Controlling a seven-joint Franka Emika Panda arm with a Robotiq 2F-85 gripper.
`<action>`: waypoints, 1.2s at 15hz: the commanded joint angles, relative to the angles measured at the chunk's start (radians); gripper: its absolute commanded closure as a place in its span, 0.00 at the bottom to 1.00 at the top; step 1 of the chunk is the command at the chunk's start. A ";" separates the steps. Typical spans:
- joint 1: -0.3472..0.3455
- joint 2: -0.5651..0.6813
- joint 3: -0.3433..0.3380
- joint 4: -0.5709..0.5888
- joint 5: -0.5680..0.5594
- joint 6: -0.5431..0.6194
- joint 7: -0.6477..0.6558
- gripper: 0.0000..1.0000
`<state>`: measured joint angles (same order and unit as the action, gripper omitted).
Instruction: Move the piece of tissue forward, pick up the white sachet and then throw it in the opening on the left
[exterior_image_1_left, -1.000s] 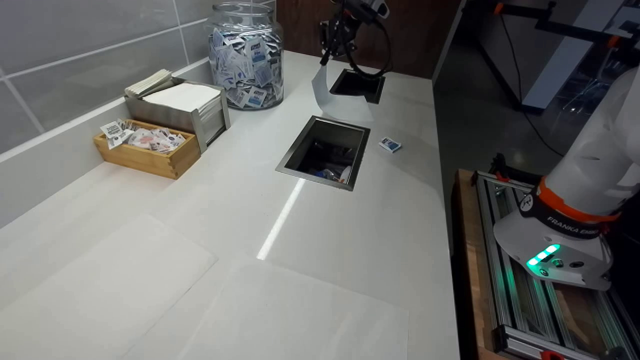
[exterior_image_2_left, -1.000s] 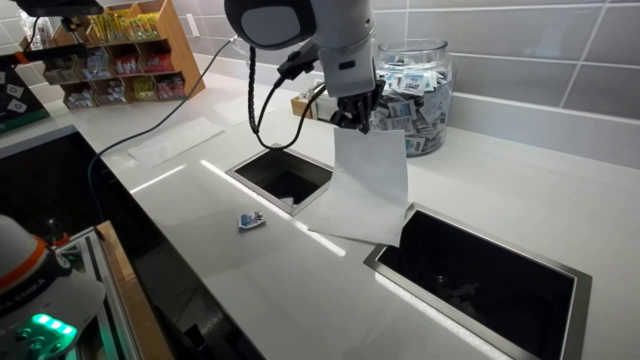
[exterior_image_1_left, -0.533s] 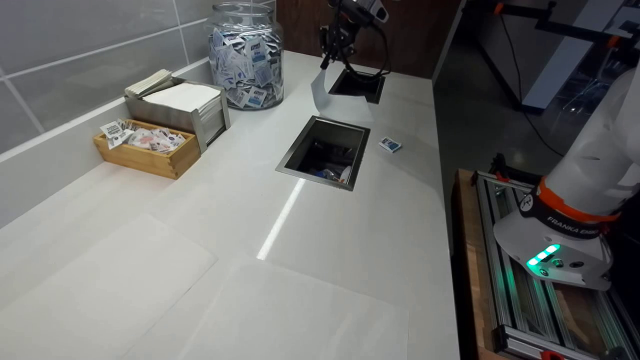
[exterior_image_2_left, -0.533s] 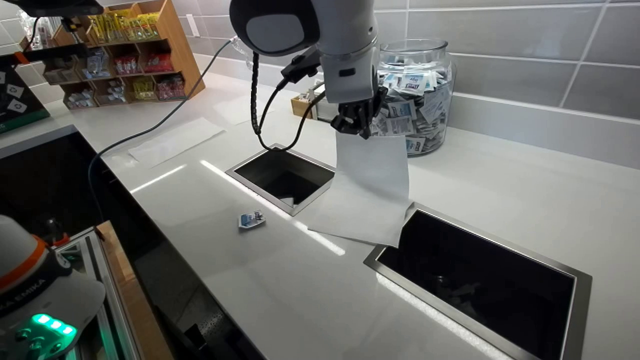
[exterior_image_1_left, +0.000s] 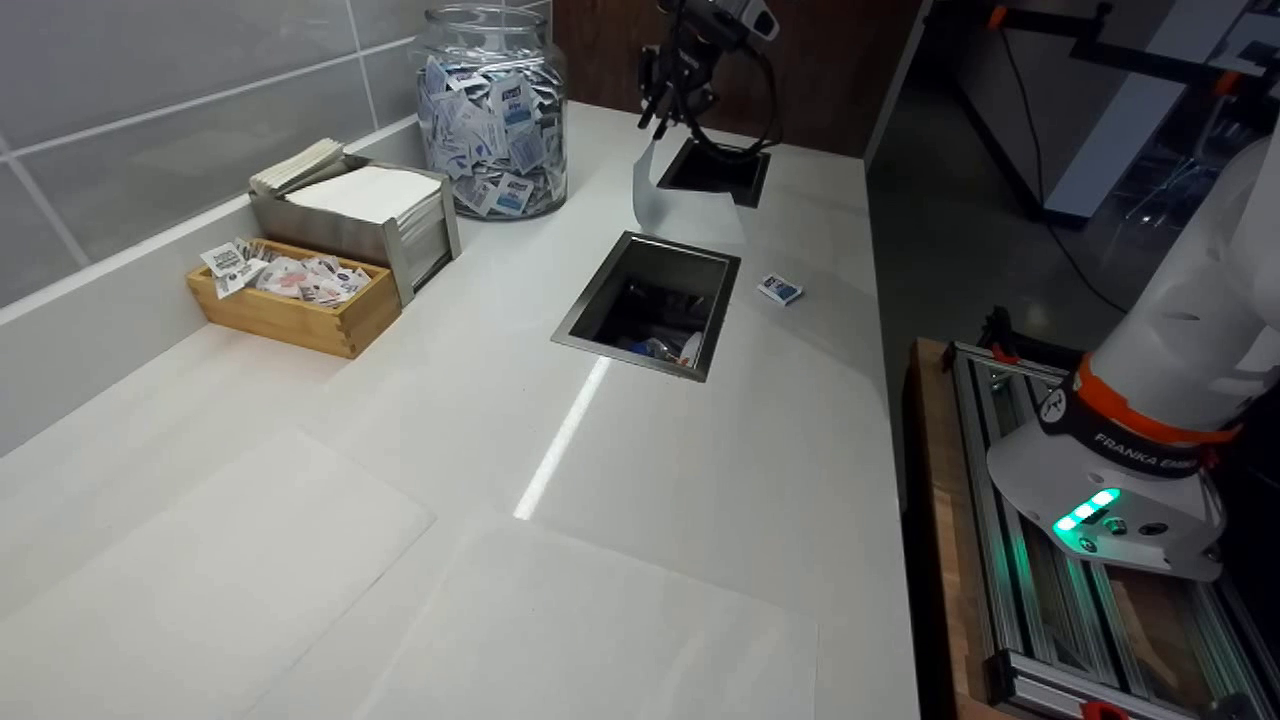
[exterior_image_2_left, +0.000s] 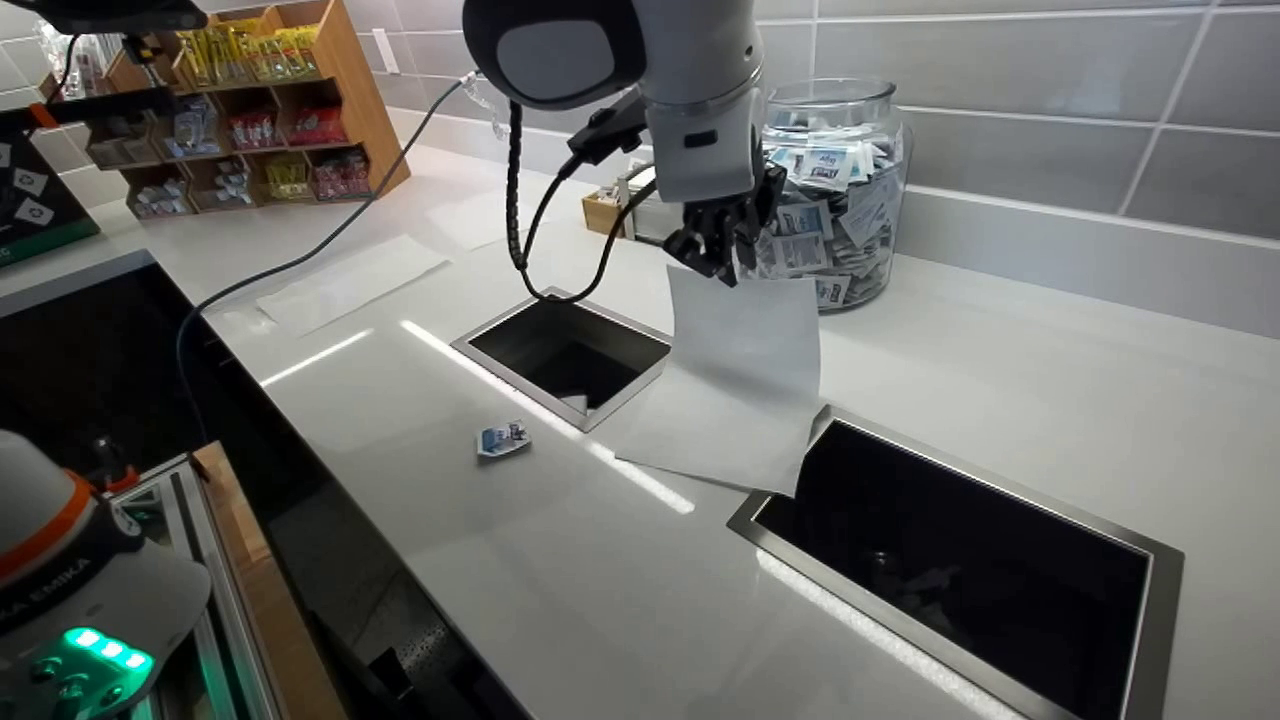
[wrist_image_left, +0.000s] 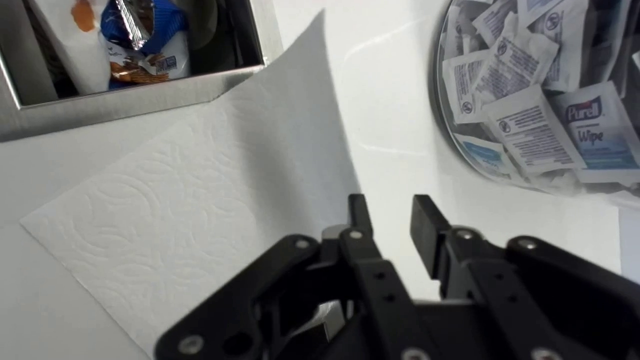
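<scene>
Pale counter (exterior_image_2_left: 590, 590) in an exterior view, nearer opening (exterior_image_2_left: 1158, 620) in front. White packet (exterior_image_2_left: 503, 439) lies beside the farther opening (exterior_image_2_left: 520, 381). Tissue (exterior_image_2_left: 735, 390) sits between both, one end curled up at the gripper (wrist_image_left: 392, 216); jaws part-way apart, nothing gripped, contact unclear. Behind: glass jar of wipes (exterior_image_2_left: 840, 205), then tiled wall (exterior_image_2_left: 1010, 60)

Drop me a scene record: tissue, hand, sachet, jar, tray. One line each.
Tissue: partly flat on the counter between two metal-rimmed openings, partly curling up toward the hand
Hand: open; contact with the tissue unclear
White sachet: on the counter, outside both openings
Glass jar: holds many wipe packets
Wooden tray: holds small packets, beside the metal napkin holder
</scene>
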<state>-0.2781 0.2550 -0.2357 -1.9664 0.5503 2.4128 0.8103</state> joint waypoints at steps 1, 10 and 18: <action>0.009 -0.002 -0.010 0.003 -0.026 0.006 0.020 0.38; 0.006 -0.026 -0.004 -0.016 -0.038 0.071 -0.085 0.00; 0.018 -0.191 -0.011 -0.204 -0.202 0.036 -0.360 0.00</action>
<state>-0.2750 0.1762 -0.2362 -2.0452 0.4115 2.4679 0.5378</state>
